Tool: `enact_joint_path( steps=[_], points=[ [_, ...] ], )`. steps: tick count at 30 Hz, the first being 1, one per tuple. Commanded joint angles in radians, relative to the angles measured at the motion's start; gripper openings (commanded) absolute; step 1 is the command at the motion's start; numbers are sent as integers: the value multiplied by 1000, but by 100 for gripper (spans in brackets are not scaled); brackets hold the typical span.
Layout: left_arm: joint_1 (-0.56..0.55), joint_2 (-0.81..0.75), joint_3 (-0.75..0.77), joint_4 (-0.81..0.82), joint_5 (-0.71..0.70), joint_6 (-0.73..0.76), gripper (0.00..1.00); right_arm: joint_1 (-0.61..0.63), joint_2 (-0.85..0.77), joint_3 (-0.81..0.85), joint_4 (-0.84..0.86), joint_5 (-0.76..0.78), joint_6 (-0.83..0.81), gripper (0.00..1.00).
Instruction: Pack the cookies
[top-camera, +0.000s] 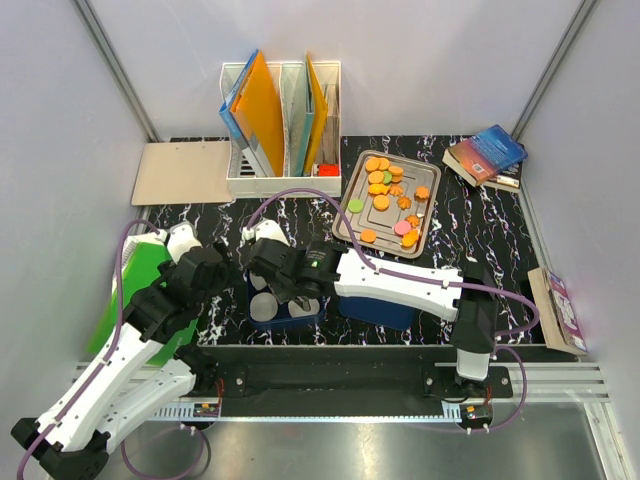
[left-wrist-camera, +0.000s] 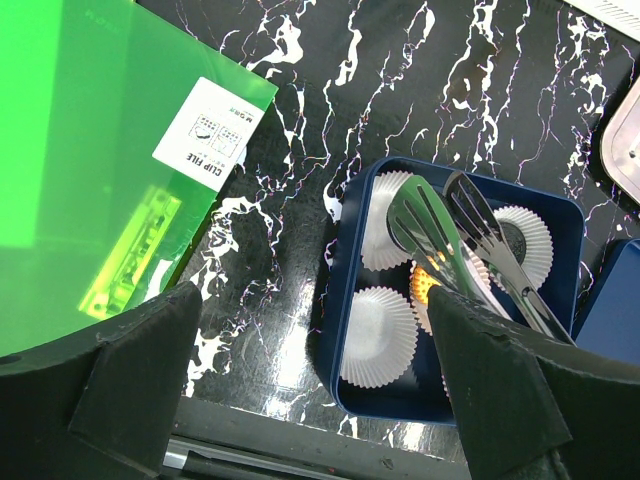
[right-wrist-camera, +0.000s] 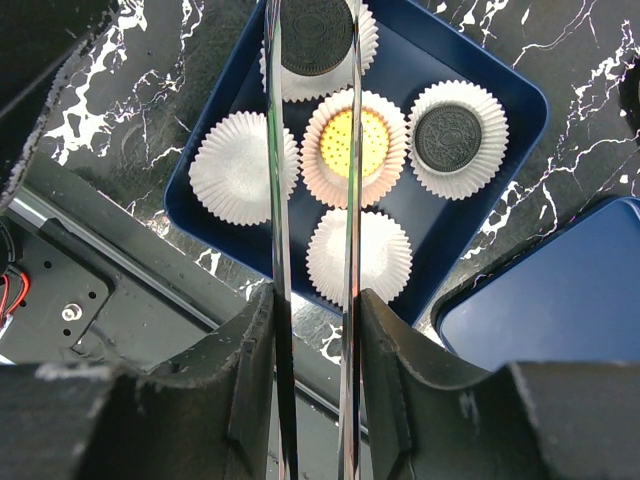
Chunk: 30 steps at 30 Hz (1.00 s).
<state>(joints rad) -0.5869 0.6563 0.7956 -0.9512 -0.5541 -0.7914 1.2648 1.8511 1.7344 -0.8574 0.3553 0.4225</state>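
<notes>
Holding spread tongs over the blue box, your right gripper: three paper cups filled, two empty, many cookies left on the tray beyond it.

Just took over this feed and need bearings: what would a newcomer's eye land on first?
The right claw grips metal tongs over the blue box near the front edge, where five white paper cups hold one orange cookie and two black cookies. Behind it to the right, a metal tray carries the loose cookies, mostly orange. The left claw hangs open beside a bright green clip file.
</notes>
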Motion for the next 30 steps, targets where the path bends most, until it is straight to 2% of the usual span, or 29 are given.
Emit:
enact_joint_path(
  steps=[1, 7, 13, 24, 30],
  points=[
    [4, -1, -2, 28, -15, -3, 99, -10, 3, 34, 40, 27, -7, 36],
    [4, -1, -4, 26, -17, -2, 99, -15, 3, 30, 43, 28, -7, 38],
    [4, 0, -4, 28, -15, -2, 99, -19, 5, 31, 46, 27, -5, 48],
    [2, 0, -4, 26, -17, -3, 99, -21, -7, 27, 44, 39, 2, 50],
    [4, -1, -2, 26, -13, -2, 99, -80, -147, -65, -6, 119, 35, 50]
  ],
)
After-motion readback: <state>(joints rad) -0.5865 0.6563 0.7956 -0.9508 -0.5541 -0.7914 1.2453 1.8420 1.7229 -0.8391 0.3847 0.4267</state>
